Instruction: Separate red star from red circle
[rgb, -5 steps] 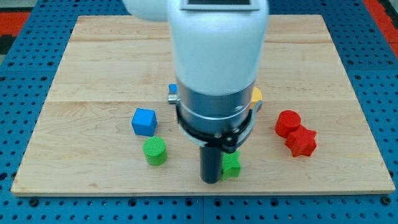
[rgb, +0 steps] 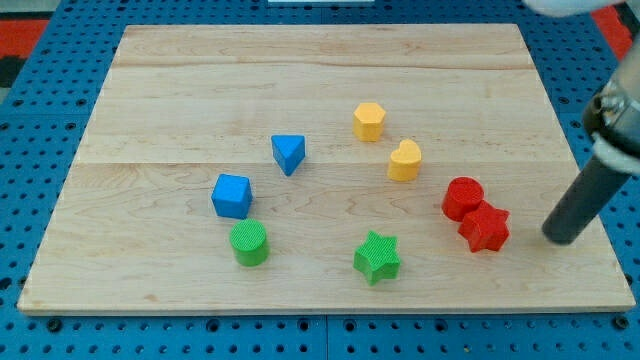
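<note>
Separation is not yet done: at the frame's lower right the red star (rgb: 485, 227) touches the red circle (rgb: 462, 197). My tip (rgb: 561, 238) rests right of the star, apart.

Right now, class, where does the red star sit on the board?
The red star lies at the view's lower right, touching the red circle just up-left of it. My tip stands apart to its right.

blue cube (rgb: 231, 195) | blue triangle (rgb: 288, 153) | green cyl. (rgb: 248, 243) | green star (rgb: 377, 257) | 2 yellow blks (rgb: 369, 121) (rgb: 404, 160)
</note>
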